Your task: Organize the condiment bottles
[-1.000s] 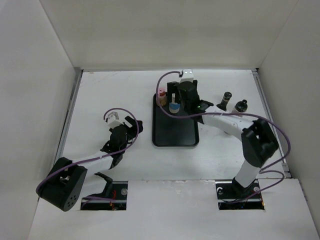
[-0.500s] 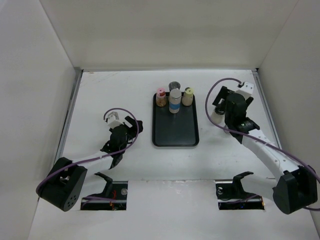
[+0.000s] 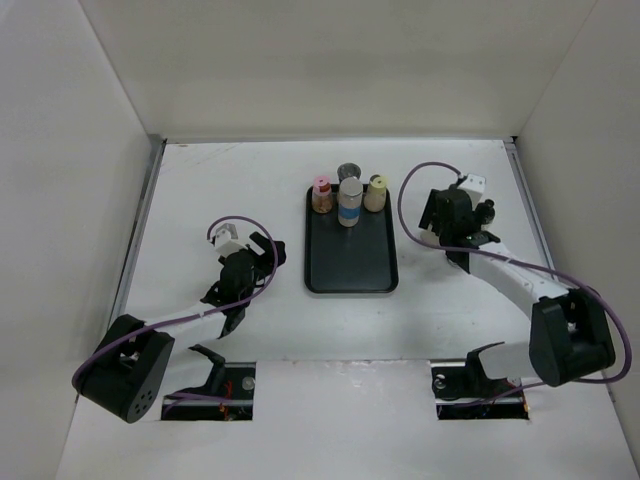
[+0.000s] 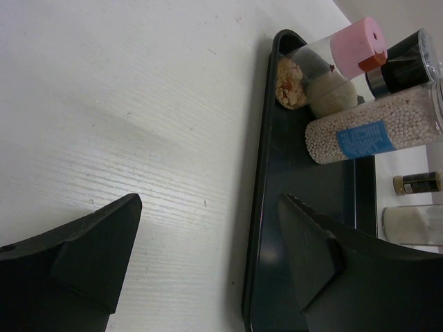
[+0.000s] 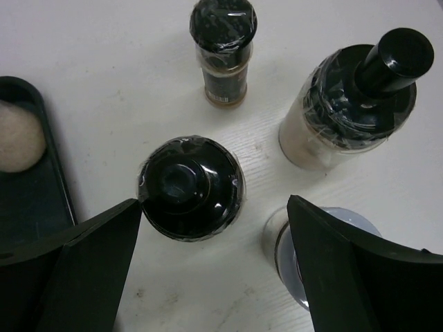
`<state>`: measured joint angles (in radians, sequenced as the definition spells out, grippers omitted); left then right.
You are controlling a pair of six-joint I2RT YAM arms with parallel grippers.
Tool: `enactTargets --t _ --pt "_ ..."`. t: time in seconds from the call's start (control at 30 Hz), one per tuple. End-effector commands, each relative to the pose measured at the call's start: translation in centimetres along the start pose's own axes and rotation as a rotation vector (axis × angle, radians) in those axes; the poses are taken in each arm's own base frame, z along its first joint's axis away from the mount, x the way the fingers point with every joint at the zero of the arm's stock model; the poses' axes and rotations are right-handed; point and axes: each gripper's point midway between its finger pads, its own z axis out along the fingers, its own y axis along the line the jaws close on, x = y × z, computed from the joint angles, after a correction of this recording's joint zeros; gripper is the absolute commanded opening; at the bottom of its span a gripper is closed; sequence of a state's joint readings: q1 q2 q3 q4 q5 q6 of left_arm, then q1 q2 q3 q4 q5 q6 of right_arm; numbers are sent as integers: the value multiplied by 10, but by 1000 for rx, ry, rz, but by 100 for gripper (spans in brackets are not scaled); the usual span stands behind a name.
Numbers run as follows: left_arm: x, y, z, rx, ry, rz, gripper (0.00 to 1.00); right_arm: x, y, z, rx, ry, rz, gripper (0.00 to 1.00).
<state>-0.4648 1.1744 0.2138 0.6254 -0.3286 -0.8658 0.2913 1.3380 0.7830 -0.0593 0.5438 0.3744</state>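
Observation:
A black tray [image 3: 350,262] holds bottles along its back edge: pink lid [image 3: 322,192], grey lid [image 3: 349,171], yellow lid [image 3: 376,190] and the taller blue-banded cylinder [image 3: 349,204]. My right gripper [image 3: 457,218] is open over loose bottles right of the tray. In the right wrist view its gripper [image 5: 214,206] hangs above a black-lidded bottle [image 5: 190,187] near the left finger. A grey-lidded bottle [image 5: 315,249] is partly hidden by the right finger. A small black-lidded bottle [image 5: 223,48] and a knob-topped one [image 5: 356,104] stand beyond. My left gripper [image 3: 268,252] is open and empty left of the tray.
In the left wrist view the gripper [image 4: 210,200] frames the tray's left rim [image 4: 257,207], with the pink-lidded bottle [image 4: 325,66] and the cylinder [image 4: 367,135] behind. White walls enclose the table on three sides. One black-lidded bottle [image 3: 487,209] shows beside the right wrist.
My right gripper has left the back of the tray and swung right, over the loose bottles. The yellow-lidded bottle now shows standing in the tray. The left arm has not moved.

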Motion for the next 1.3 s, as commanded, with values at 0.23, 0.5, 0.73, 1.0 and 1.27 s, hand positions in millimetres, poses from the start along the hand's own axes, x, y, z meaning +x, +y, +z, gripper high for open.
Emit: enactTargets --t 0.23,0.5,0.73,1.0,1.27 --pt "-12 -14 1 49 -40 -30 79 -35 22 19 -62 -53 41 85" --pt "-10 -14 3 46 -34 -29 79 -36 24 21 -56 -54 51 62" --pt "-9 -15 3 47 -31 -27 79 -96 57 -21 -198 -210 130 53" --pt "-10 -16 2 52 -32 -28 79 -98 135 -33 -385 -196 142 53" --pt "-10 -17 1 56 -34 -29 79 -83 184 -23 -458 -171 138 53"
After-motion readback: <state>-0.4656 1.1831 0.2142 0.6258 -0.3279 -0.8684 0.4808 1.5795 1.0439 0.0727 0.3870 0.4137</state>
